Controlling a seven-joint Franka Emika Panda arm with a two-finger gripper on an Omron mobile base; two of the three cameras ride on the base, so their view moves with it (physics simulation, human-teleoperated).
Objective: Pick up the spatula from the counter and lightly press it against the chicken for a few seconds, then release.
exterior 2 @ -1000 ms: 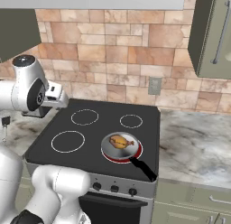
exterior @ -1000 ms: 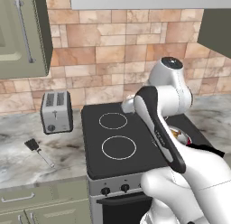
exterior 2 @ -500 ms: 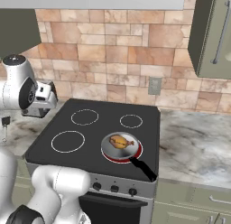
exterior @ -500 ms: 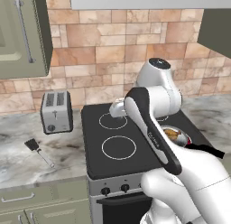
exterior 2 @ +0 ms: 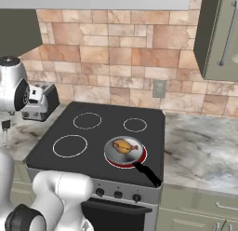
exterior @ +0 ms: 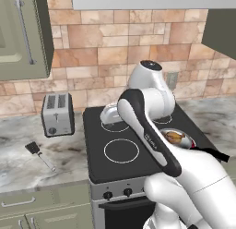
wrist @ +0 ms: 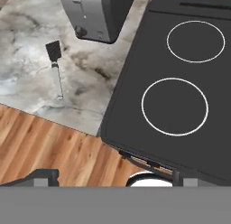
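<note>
Marbled grey stone counter (exterior: 18, 172) in a brick-walled kitchen. Slim black-bladed spatula (exterior: 39, 154) lying flat and untouched at seven o'clock of the silver two-slot toaster (exterior: 57, 113). Two-finger gripper (wrist: 113, 175) spread wide, empty, above the black glass cooktop (exterior: 97, 163); roast chicken piece (exterior 2: 123, 145) waiting in the red-rimmed frying pan (exterior 2: 108, 153). Best approach: swing toward ten o'clock in the hand view, descend, straddle the thin handle squarely.

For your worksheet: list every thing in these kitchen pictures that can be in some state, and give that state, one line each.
Spatula: lying flat on the counter, not held.
Gripper: open, holding nothing.
Chicken: lying in the pan.
Pan: on the stove's front right burner.
Toaster: upright on the counter.
Oven door: shut.
Cabinet door: shut.
</note>
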